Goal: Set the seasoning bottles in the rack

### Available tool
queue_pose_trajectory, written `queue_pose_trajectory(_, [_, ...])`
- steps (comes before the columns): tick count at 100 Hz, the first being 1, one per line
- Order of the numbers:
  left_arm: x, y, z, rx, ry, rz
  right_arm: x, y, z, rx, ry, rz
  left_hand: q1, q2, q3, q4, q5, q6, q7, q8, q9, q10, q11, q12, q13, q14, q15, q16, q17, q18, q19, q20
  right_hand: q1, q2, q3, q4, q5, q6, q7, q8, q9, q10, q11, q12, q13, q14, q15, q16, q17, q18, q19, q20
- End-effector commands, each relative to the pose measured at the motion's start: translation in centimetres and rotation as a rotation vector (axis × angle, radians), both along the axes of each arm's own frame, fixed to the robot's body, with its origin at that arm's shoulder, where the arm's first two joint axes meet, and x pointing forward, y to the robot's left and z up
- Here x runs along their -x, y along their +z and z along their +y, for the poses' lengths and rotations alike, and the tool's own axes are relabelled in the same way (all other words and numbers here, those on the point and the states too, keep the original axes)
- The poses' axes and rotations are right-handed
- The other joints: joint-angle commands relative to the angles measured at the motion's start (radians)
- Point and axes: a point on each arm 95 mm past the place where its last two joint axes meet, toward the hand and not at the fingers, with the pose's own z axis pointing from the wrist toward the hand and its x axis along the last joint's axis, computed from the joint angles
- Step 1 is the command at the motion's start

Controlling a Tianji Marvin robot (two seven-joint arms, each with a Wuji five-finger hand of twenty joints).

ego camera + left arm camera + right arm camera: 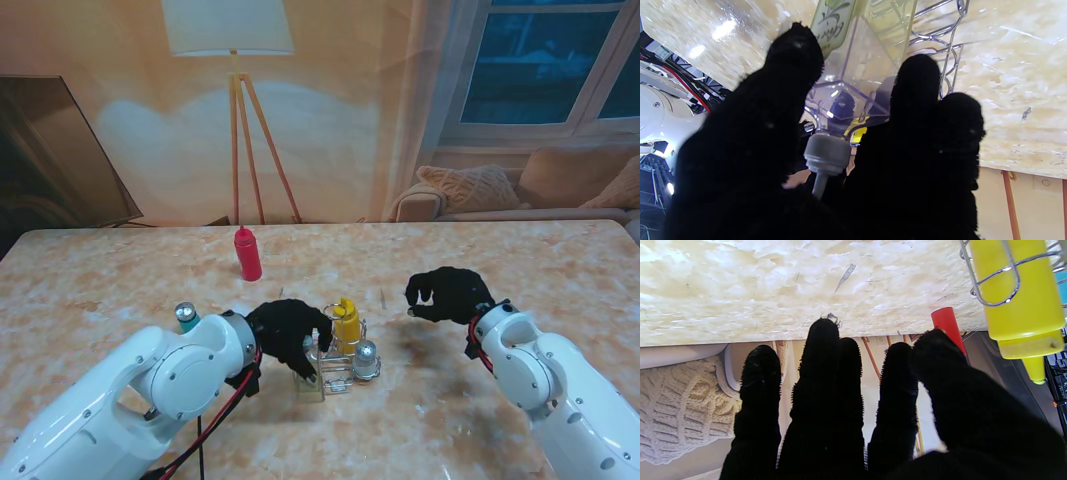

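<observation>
Stand view: left hand [285, 335] reaches palm-down over the wire rack [340, 372] mid-counter [120, 280], fingers [793, 60] wrapped around a clear bottle [853, 83] at the rack's near-left corner. Right hand [447, 294] hovers to the right, fingers loosely curled, holding nothing. A yellow bottle [347, 322] stands racked; a red bottle [247, 254] stands farther off.
</observation>
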Motion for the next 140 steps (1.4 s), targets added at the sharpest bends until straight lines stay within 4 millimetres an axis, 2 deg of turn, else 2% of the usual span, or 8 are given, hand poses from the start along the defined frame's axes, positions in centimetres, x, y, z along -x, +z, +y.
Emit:
queue_pose_trajectory(1, [0.2,-0.1,-0.4,0.006,-0.008,0.003,0.3,-0.6,0.1,0.001,0.000,0.020,0.134,0.087,0.135,0.033,0.082,0.013,0.167,0.059,0.051,-0.029,0.178,0.027,0.022,-0.092,0.013,-0.013,0.039,-0.102,0.042,-0.023,0.020,-0.023,0.021,-0.007,0.006,-0.018,0.014,-0.004,0.020,-0.018,0.001,0.034,0.001,-0.013,0.007,0.008,0.001,0.004,0.001,-0.012])
queue_pose_trajectory(39, [0.6,-1.2,-1.5,0.068,-0.017,-0.006,0.3,-0.7,0.0,-0.008,-0.006,0.015,0.125,0.070,0.145,0.025,0.089,-0.006,0.180,0.051,0.063,-0.043,0.169,0.016,0.025,-0.093,0.003,-0.022,0.044,-0.103,0.035,-0.031,0.020,-0.023,0.021,-0.007,0.007,-0.018,0.015,-0.004,0.020,-0.018,0.002,0.035,0.002,-0.014,0.008,0.008,0.001,0.004,0.001,-0.012])
queue_pose_trajectory(61, [0.6,-2.2,-2.1,0.091,-0.033,-0.016,0.5,-0.7,-0.1,-0.011,-0.002,0.007,0.102,0.029,0.189,0.004,0.074,-0.039,0.235,0.057,0.069,-0.067,0.154,0.036,0.017,-0.092,0.001,-0.025,0.020,-0.093,0.017,-0.041,0.020,-0.025,0.022,-0.007,0.007,-0.019,0.015,-0.004,0.021,-0.018,0.002,0.035,0.002,-0.015,0.009,0.008,0.001,0.003,0.000,-0.013])
queue_pose_trajectory(86, [0.2,-2.8,-2.8,0.077,-0.033,-0.012,0.5,-0.7,-0.2,-0.013,-0.008,0.008,0.098,0.021,0.204,0.000,0.067,-0.037,0.256,0.052,0.069,-0.067,0.155,0.051,0.013,-0.086,0.019,-0.004,0.012,-0.086,0.023,-0.030,0.020,-0.024,0.022,-0.007,0.008,-0.018,0.016,-0.004,0.021,-0.017,0.003,0.035,0.002,-0.013,0.008,0.008,0.001,0.004,0.000,-0.013])
queue_pose_trajectory(89, [0.1,-2.9,-2.9,0.076,-0.033,-0.016,0.5,-0.7,-0.2,-0.013,-0.008,0.008,0.096,0.017,0.208,-0.001,0.067,-0.035,0.263,0.053,0.069,-0.065,0.159,0.056,0.013,-0.089,0.023,0.000,0.007,-0.079,0.029,-0.025,0.020,-0.024,0.022,-0.007,0.008,-0.017,0.016,-0.004,0.021,-0.017,0.002,0.035,0.002,-0.014,0.009,0.008,0.001,0.004,0.000,-0.013])
queue_pose_trajectory(93, [0.0,-2.9,-2.9,0.071,-0.035,-0.018,0.5,-0.7,-0.2,-0.014,-0.008,0.008,0.092,0.014,0.209,-0.003,0.066,-0.034,0.267,0.054,0.069,-0.067,0.163,0.058,0.007,-0.063,0.028,0.005,0.006,-0.079,0.033,-0.021,0.020,-0.024,0.022,-0.007,0.007,-0.018,0.015,-0.005,0.022,-0.018,0.003,0.035,0.002,-0.014,0.009,0.008,0.001,0.004,0.000,-0.013])
queue_pose_trajectory(108, [-0.2,-3.1,-3.3,0.070,-0.025,-0.036,0.4,-0.7,-0.2,-0.014,-0.008,0.010,0.086,0.004,0.218,-0.006,0.065,-0.034,0.276,0.053,0.070,-0.066,0.175,0.056,0.009,-0.063,0.041,0.014,0.008,-0.077,0.047,-0.015,0.020,-0.024,0.021,-0.007,0.008,-0.019,0.016,-0.004,0.021,-0.017,0.003,0.036,0.001,-0.013,0.008,0.008,0.000,0.004,0.001,-0.013])
queue_pose_trajectory(140, [-0.5,-3.6,-3.7,0.074,-0.023,-0.087,0.4,-0.9,-0.2,-0.014,-0.007,0.016,0.042,-0.055,0.279,-0.026,0.048,-0.060,0.365,0.073,0.052,-0.084,0.257,0.054,0.008,-0.092,0.092,0.039,-0.007,-0.068,0.076,-0.007,0.021,-0.024,0.022,-0.007,0.008,-0.019,0.016,-0.004,0.022,-0.016,0.003,0.036,0.002,-0.013,0.008,0.008,0.000,0.004,0.000,-0.013])
